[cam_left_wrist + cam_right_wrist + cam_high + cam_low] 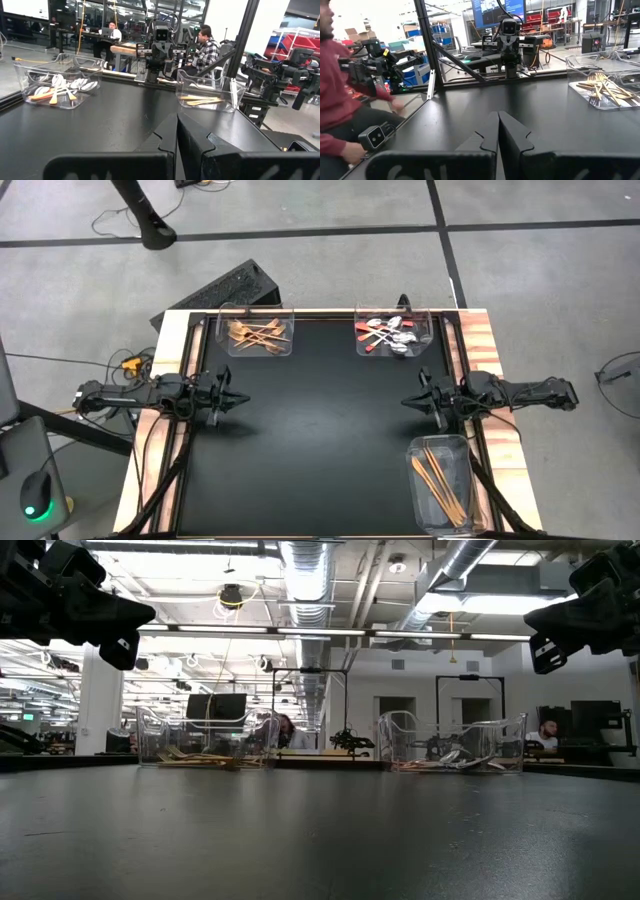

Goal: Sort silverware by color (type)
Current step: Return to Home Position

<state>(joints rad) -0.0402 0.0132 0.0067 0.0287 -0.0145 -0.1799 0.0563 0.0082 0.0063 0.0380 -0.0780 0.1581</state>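
At the near right corner of the black surface (320, 450) a clear bin (412, 480) holds the long gold sticks (440, 485), lying lengthwise side by side. Across at the far edge, the far-left bin (222, 320) has the copper-gold forks (258, 335) heaped in a tangle, and the far-right bin (360, 315) holds the spoons (388, 335), silver bowls and red-orange handles mixed. The left gripper (238, 396) hangs at the left edge, about midway between near and far, pointing inward, its fingers pressed together on nothing. The right gripper (408, 399) faces it from the right edge, fingers likewise together and empty, the two well apart
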